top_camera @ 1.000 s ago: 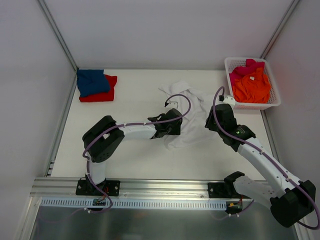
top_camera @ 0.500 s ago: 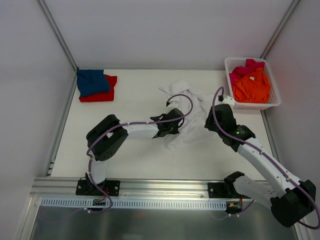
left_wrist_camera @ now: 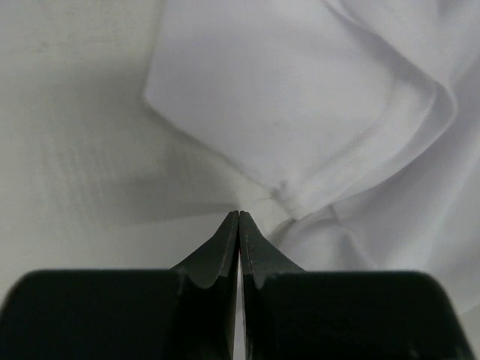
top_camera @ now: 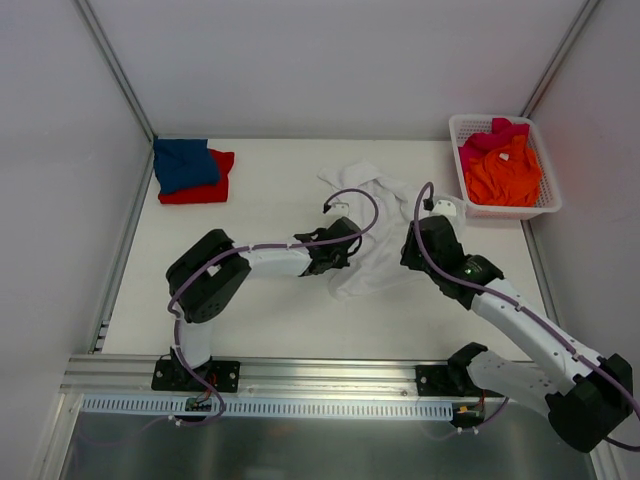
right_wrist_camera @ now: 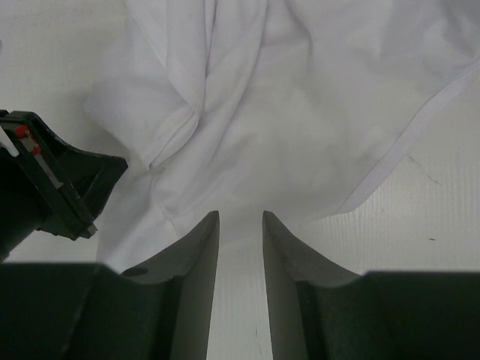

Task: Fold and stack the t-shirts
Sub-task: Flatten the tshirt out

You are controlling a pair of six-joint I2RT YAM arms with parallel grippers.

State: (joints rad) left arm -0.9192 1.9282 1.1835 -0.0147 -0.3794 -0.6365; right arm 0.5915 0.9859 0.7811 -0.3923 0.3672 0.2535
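The large white t-shirt point(top_camera: 375, 265) lies crumpled at mid-table. My left gripper point(top_camera: 350, 250) is at its left edge with its jaws shut, the tips point(left_wrist_camera: 238, 216) just beside the shirt's hem point(left_wrist_camera: 300, 97). My right gripper point(top_camera: 410, 258) is open at the shirt's right side. In the right wrist view its fingers point(right_wrist_camera: 240, 216) straddle bare table just short of the shirt's edge point(right_wrist_camera: 285, 97), with the left gripper point(right_wrist_camera: 52, 187) at the left. A folded blue t-shirt point(top_camera: 185, 163) lies on a folded red one point(top_camera: 210, 190) at the back left.
A white lattice basket point(top_camera: 455, 125) at the back right holds the orange t-shirt point(top_camera: 505, 172) and the pink one point(top_camera: 490, 135). Metal frame posts and white walls close in the table's sides. A purple cable loops over the shirt.
My right gripper has moved left, closer to the white shirt's edge. My left gripper has shifted slightly left at the shirt's left edge.
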